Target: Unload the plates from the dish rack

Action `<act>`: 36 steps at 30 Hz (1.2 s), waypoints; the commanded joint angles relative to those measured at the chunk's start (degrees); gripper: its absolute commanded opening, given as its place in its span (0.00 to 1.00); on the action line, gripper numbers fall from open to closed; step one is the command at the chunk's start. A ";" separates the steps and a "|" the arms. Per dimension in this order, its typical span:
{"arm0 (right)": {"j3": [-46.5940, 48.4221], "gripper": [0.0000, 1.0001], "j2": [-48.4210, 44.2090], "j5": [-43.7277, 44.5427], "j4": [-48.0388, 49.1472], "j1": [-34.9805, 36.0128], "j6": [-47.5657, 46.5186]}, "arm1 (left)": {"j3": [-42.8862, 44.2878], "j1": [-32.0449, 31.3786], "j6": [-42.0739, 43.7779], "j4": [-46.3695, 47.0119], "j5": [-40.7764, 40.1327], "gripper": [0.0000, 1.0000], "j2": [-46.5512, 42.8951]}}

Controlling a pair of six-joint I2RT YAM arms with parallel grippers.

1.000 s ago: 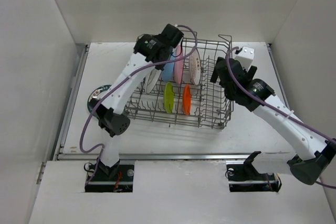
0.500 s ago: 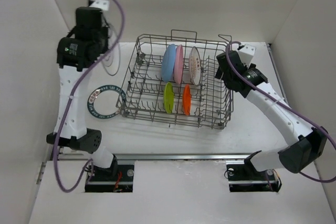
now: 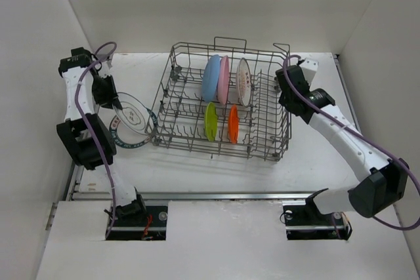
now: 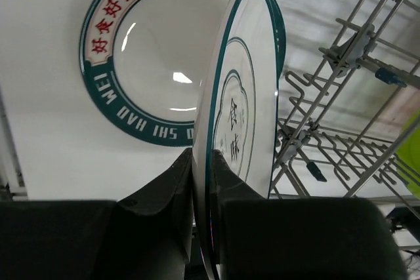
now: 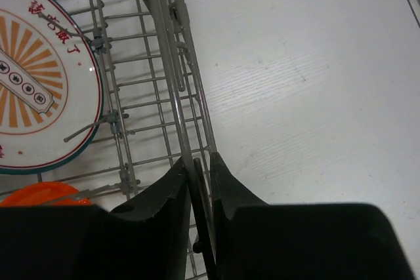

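The grey wire dish rack [image 3: 262, 152] stands mid-table and holds a light blue plate [image 3: 211, 78], a pink one [image 3: 224, 80], a white sunburst one [image 3: 243, 82], a lime green one [image 3: 210, 121] and an orange one [image 3: 233, 124], all on edge. Left of the rack, my left gripper [image 3: 120, 104] [image 4: 202, 159] is shut on the edge of a tilted white plate with a dark teal rim [image 3: 136, 113] [image 4: 243, 96]. That plate hangs just over a similar plate lying flat on the table [image 3: 125, 137] [image 4: 157, 63]. My right gripper [image 3: 287, 93] [image 5: 200, 160] is shut on the rack's right rim wire [image 5: 177, 96].
White walls enclose the table on the left [image 3: 39, 96], back and right. A metal rail [image 3: 88, 129] runs along the table's left edge, close to the flat plate. The sunburst plate [image 5: 39, 83] and the orange plate [image 5: 39, 195] stand just inside the rack from my right gripper.
The left arm carried the teal-rimmed plate out of the rack, up and to the left, then down over the flat plate. The right gripper closed on the rack's right rim.
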 commanded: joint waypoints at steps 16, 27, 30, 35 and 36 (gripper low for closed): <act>-4.87 0.00 -1.16 -1.13 27.62 -7.16 -26.50 | -2.51 4.15 7.63 -1.95 0.43 0.32 14.41; 0.14 0.00 4.19 -4.47 32.37 -10.25 -36.79 | 0.73 3.46 11.68 -7.39 -3.69 0.55 22.23; 1.46 0.00 5.60 -5.00 32.37 -10.86 -38.10 | 1.35 2.92 11.69 -7.39 -4.75 0.56 22.85; 1.99 0.00 5.61 -5.09 32.37 -10.86 -39.95 | 1.35 2.92 11.69 -7.39 -3.70 0.58 19.09; 2.60 0.00 5.61 -4.13 32.37 -10.86 -39.95 | 1.35 2.92 11.08 -7.39 -2.83 0.58 18.29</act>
